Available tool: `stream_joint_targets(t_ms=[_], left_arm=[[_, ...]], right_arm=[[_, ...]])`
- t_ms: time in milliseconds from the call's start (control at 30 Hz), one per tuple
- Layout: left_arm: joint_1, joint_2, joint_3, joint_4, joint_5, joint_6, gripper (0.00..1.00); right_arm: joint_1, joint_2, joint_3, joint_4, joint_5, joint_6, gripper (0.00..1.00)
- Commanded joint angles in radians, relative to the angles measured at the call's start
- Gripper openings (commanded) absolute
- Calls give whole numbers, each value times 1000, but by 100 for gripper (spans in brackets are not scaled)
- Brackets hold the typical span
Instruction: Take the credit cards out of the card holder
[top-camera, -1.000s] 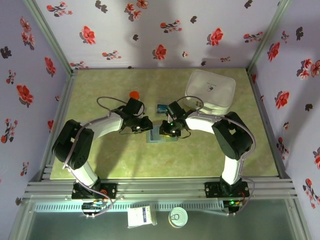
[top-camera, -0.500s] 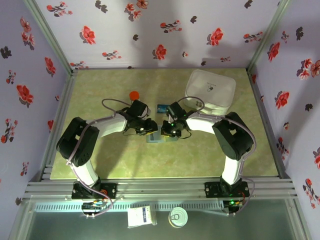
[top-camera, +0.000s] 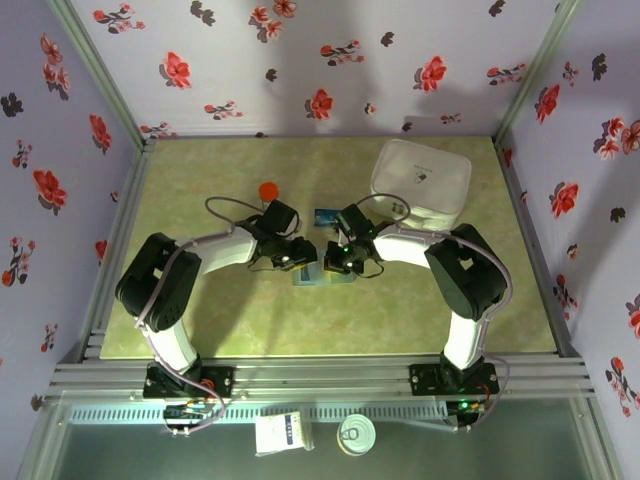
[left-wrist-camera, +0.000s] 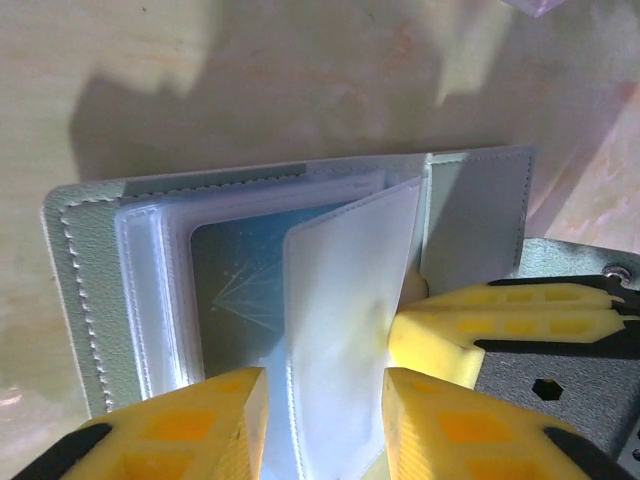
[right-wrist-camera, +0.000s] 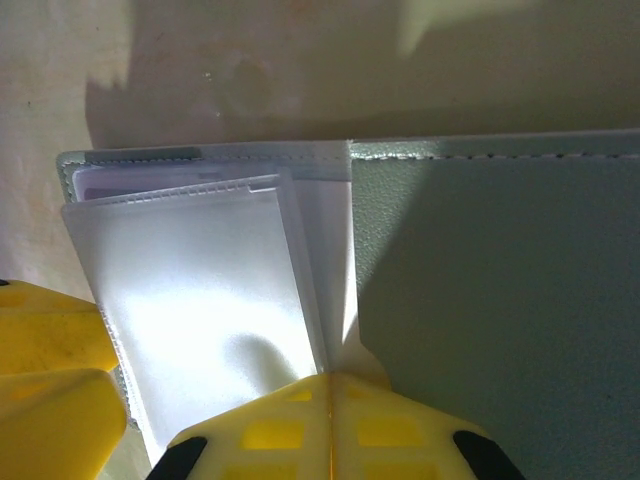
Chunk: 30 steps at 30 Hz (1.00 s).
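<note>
The grey-blue card holder (top-camera: 315, 277) lies open on the table between both grippers. In the left wrist view its cover (left-wrist-camera: 88, 300) frames clear sleeves, and a teal credit card (left-wrist-camera: 235, 280) sits inside one. One clear sleeve (left-wrist-camera: 345, 300) stands up between the yellow fingers of my left gripper (left-wrist-camera: 325, 385), whose jaws are apart and not pinching it. My right gripper (right-wrist-camera: 330, 385) is shut on the clear sleeves (right-wrist-camera: 190, 300) at the centre fold, beside the grey panel (right-wrist-camera: 500, 300). From above, the left gripper (top-camera: 302, 258) and right gripper (top-camera: 333, 260) almost touch.
Another small teal-blue card (top-camera: 323, 215) lies on the table just behind the grippers. A large white lidded box (top-camera: 420, 180) stands at the back right. A small red object (top-camera: 267, 190) sits behind the left arm. Patterned walls enclose the table.
My left gripper has moved right to the holder and its jaws have widened. My right gripper has closed on the sleeves.
</note>
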<state>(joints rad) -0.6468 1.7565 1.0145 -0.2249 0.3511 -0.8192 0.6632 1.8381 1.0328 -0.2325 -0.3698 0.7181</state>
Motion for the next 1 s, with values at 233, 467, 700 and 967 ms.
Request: stream_joint_targets(t_ms=[233,467,700,967], left_arm=[[-19,53,54,-14,8,-11,32],[-22,36,57,-9,9,-20,27],[-43,38,118,-45,12,-13,28],[-82,124,215,-71,24,-9,31]], right_arm=[[-7,-22,-26,2,-9,11,8],[-8,-45,-28,-6,-4,12,18],[-43,-175,-34,-60,55,-11,25],[-146,-339,-123,-88,95,-24,28]])
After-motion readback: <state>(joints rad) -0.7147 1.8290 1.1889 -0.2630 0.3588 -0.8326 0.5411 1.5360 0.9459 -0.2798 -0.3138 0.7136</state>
